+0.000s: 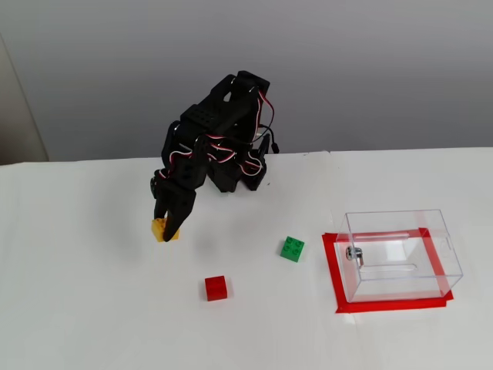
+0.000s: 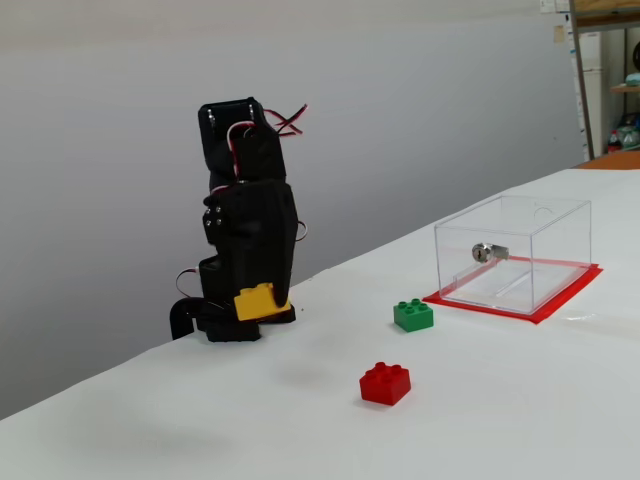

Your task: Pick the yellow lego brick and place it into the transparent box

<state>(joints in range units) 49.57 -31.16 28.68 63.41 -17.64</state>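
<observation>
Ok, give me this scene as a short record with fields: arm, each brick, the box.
arm: black, bent down over the white table
fingers: closed on the yellow lego brick, which looks lifted off the table
red brick: loose on the table
green brick: loose on the table, between the arm and the box
transparent box: empty of bricks, sitting on a red-taped rectangle

Bright, even light; faint shadows.
</observation>
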